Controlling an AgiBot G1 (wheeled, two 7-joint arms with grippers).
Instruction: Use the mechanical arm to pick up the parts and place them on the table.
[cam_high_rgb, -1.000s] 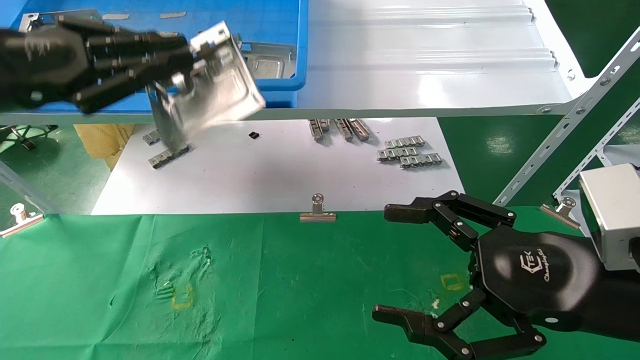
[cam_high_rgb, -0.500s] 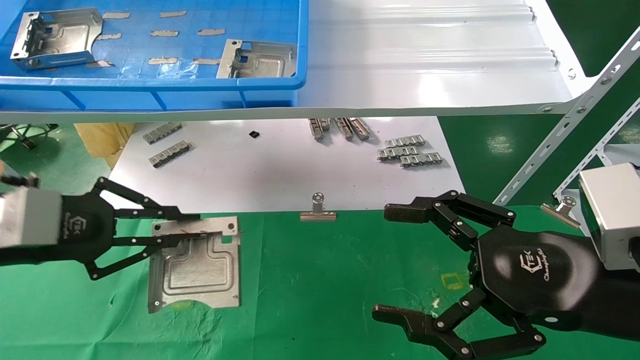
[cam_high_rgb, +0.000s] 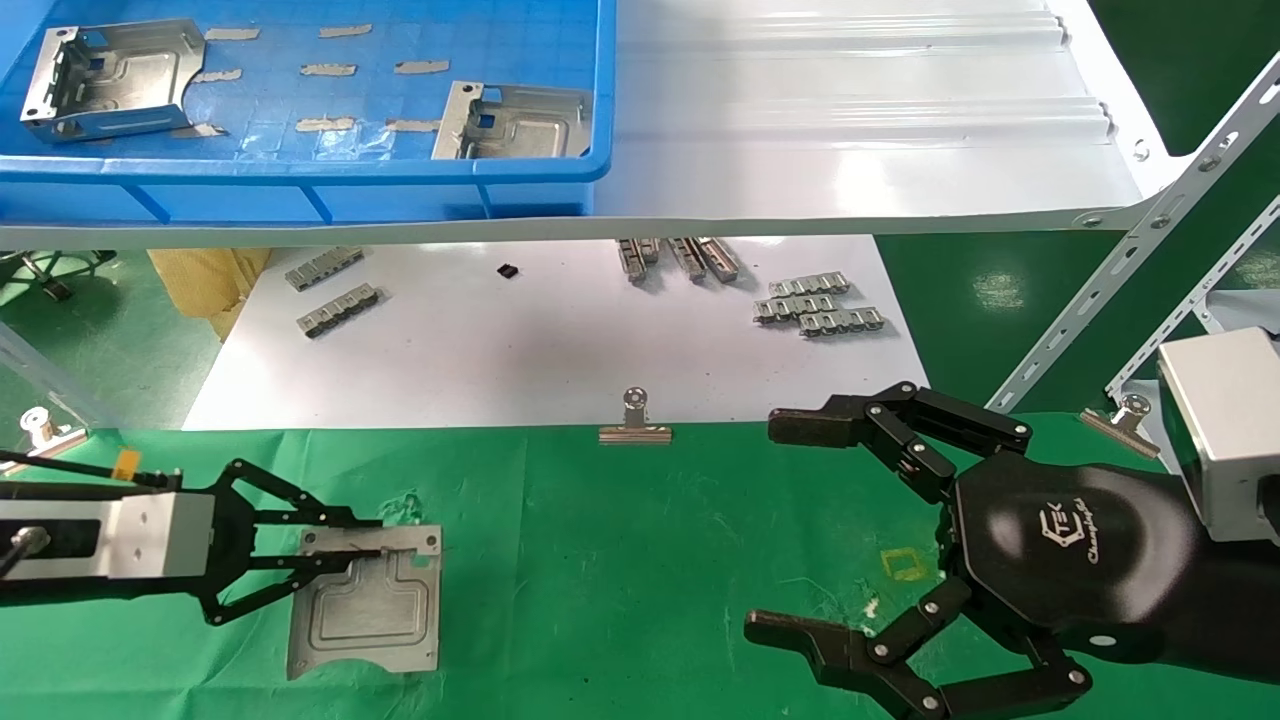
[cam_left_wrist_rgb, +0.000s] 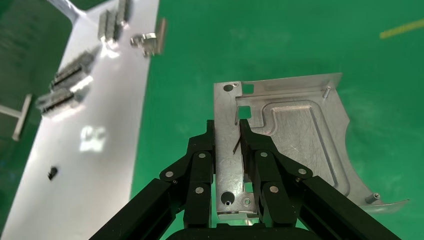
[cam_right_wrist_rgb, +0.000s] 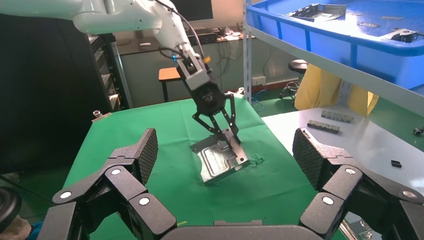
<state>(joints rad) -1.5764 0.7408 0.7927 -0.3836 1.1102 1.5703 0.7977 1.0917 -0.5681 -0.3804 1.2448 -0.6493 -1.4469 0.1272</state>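
Part (cam_high_rgb: 365, 610) — in left gripper (cam_high_rgb: 345, 548) — from tray height down onto table (cam_high_rgb: 620, 560)

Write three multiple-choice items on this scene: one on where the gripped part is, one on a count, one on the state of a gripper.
1. Where is the part that the left gripper holds?
A. in the blue tray
B. over the green table
C. on the white board

2. How many parts lie in the blue tray?
A. two
B. four
C. none

3. How do the right gripper's jaws stand?
A. shut on a part
B. shut on nothing
C. spread open, holding nothing

Answers: 1 B, the plate sits low against the green table, its flange clamped. 2 A, one part and another show there. 3 C, the fingers are splayed around bare cloth.
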